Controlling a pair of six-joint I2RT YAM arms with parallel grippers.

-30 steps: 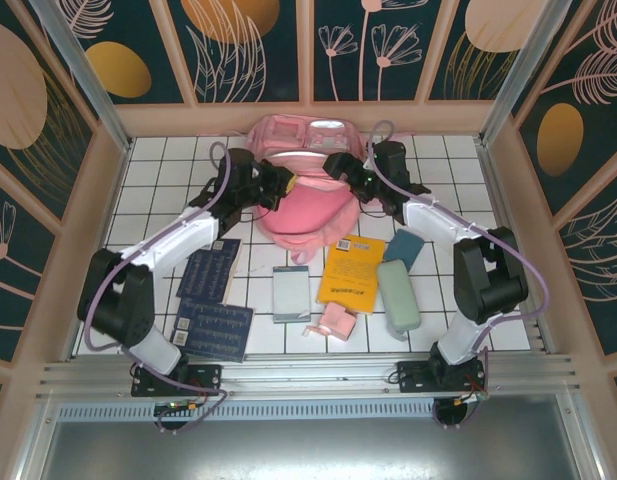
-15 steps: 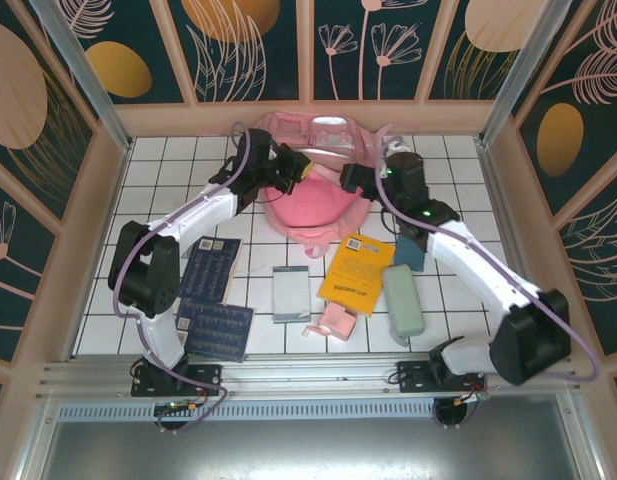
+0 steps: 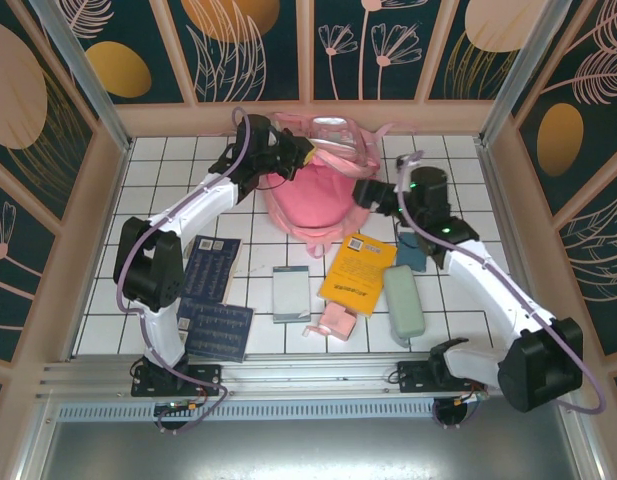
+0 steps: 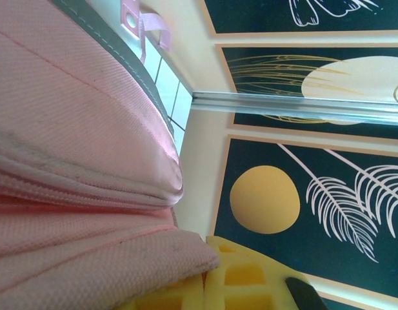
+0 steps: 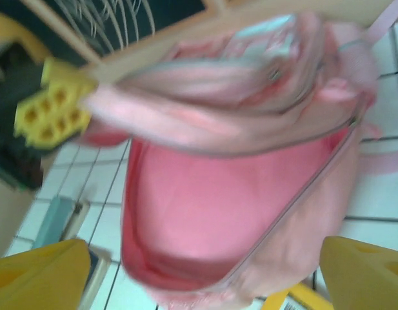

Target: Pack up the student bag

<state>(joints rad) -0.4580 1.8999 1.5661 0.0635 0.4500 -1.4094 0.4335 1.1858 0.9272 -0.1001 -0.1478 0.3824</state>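
Left claw (image 3: 296, 158) clamps student bag (image 3: 318, 195); label on yellow book (image 3: 360, 272) illegible.

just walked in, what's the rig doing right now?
The left gripper is shut on the upper flap of the large pink fabric backpack, holding its mouth open at the far side of the white tiled table. The right gripper hovers open just beside that opening, holding nothing. The yellow book, two dark blue books and the green pencil case lie on the tiles, not yet packed.
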